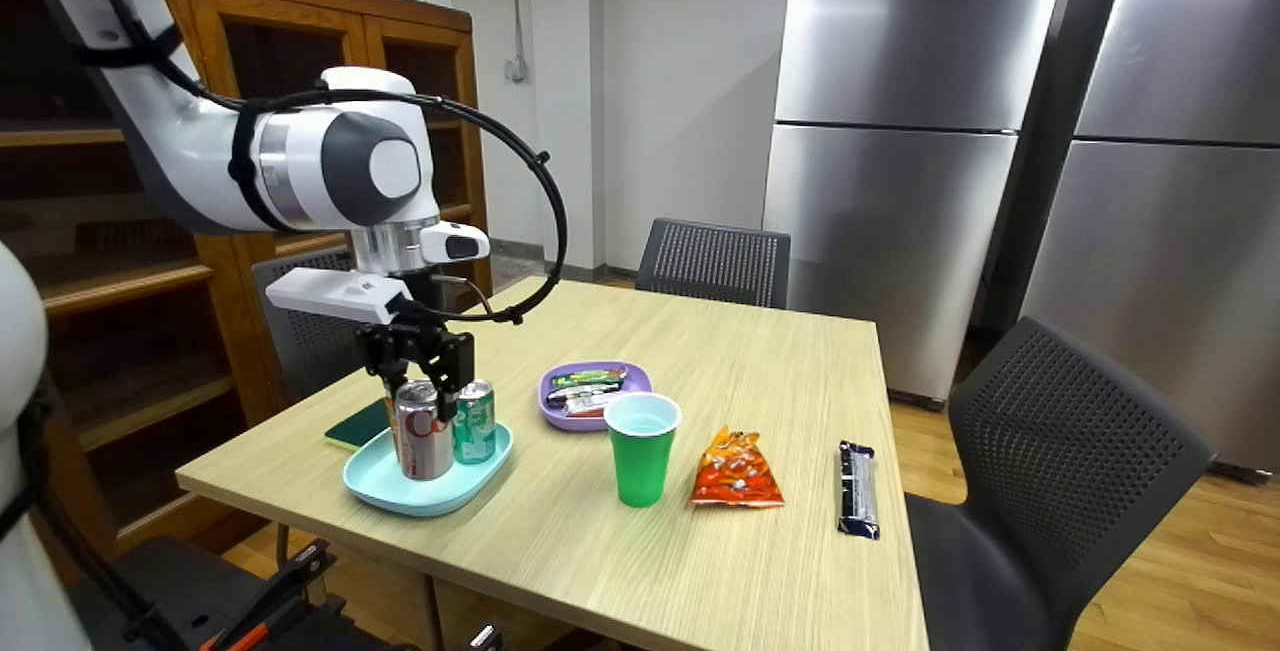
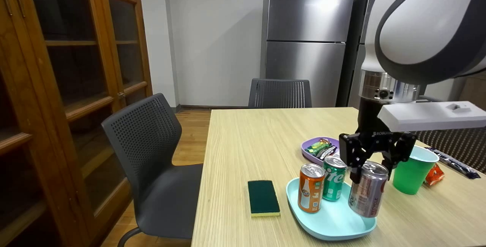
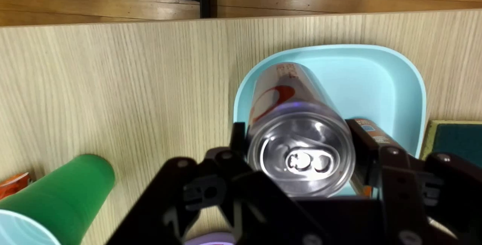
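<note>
My gripper (image 1: 420, 397) points down over the light blue tray (image 1: 400, 504), its two black fingers on opposite sides of a silver can (image 1: 424, 446) near the top. The fingers appear to press on the can, whose lid (image 3: 301, 158) faces the wrist camera. The can is over or in the tray, near its rim; I cannot tell whether its bottom touches. A green can (image 2: 333, 182) and an orange can (image 2: 310, 190) stand upright in the tray beside it. The orange can is mostly hidden behind a finger in the wrist view (image 3: 371, 130). The gripper also shows in an exterior view (image 2: 371, 169).
A green sponge (image 2: 263, 197) lies beside the tray. A purple dish (image 1: 553, 413) holds several wrapped snacks. A green cup (image 1: 641, 461), an orange snack bag (image 1: 737, 471) and a dark wrapped bar (image 1: 857, 491) are on the table. Chairs (image 2: 152, 144) stand around it.
</note>
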Robot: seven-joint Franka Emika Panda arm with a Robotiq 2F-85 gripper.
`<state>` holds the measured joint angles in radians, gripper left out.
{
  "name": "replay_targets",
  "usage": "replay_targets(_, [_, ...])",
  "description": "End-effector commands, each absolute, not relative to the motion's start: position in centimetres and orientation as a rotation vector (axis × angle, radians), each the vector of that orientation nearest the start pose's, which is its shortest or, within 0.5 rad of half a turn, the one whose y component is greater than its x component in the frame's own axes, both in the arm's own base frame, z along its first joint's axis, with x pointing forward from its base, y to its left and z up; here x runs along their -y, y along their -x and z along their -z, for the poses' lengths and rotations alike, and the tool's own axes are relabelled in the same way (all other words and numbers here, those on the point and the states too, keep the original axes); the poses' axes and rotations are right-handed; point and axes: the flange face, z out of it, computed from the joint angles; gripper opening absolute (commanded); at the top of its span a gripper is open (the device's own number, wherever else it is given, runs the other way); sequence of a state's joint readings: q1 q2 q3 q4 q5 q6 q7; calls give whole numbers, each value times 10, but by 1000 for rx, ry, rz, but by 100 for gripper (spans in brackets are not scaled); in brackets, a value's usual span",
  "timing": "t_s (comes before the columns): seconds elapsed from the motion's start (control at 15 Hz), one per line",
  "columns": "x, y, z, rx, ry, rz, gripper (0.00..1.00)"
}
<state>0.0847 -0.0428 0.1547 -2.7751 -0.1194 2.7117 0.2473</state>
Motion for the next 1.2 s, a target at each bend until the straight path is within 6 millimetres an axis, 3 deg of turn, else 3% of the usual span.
replay_targets(0.0, [-98,-374,-215,263,3200,3,40])
replay_targets(1.13, [-116,-395,-188,268,3177,-17,40])
